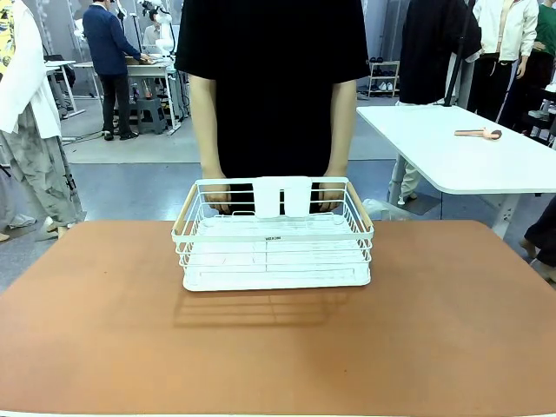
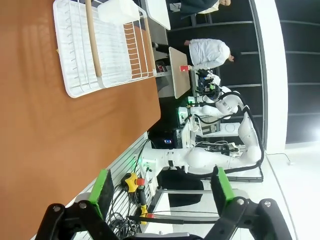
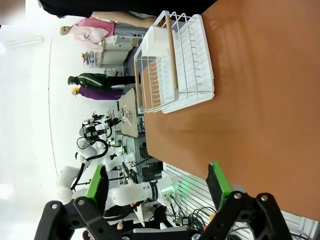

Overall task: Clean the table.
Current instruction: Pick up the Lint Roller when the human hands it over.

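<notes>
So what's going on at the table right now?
A person at the far side has both hands on the far end of a white wire dish rack, which sits at the far edge of the terracotta table. The left pincer and the right pincer are both open and empty, well back from the rack.

The table [image 1: 452, 330] is plain terracotta. The wire dish rack [image 1: 274, 252] is white with pale wooden handles [image 2: 92, 40]. The person's T-shirt [image 1: 274, 52] is black. The left gripper [image 2: 163, 190] and right gripper [image 3: 158, 185] are black, pads [image 2: 103, 192] green.
</notes>
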Available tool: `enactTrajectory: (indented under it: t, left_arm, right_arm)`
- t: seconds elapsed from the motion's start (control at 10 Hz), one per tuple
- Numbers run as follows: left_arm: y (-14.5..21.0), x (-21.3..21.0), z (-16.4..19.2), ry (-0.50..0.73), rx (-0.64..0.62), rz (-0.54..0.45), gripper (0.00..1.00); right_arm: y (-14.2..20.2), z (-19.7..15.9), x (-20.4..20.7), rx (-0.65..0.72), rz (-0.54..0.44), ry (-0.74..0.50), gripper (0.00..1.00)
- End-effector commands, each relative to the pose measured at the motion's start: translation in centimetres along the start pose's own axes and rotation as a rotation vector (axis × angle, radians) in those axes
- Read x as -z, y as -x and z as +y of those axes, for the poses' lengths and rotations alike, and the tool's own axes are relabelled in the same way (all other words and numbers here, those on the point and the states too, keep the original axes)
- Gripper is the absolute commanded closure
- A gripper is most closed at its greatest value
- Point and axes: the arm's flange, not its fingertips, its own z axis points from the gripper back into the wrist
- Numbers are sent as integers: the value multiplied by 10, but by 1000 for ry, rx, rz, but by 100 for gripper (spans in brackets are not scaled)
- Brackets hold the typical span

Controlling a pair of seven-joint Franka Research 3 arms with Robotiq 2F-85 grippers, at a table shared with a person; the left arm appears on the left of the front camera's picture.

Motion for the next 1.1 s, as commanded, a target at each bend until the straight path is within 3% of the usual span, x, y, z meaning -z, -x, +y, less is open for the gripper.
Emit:
enactTrajectory:
  t: [0.0, 1.0]
  left_arm:
    - [1, -3, 0, 2, 0, -7, 0]
    - [1, -3, 0, 2, 0, -7, 0]
  right_arm:
    - [1, 1, -1, 1, -3, -3, 0]
    - [1, 1, -1, 1, -3, -3, 0]
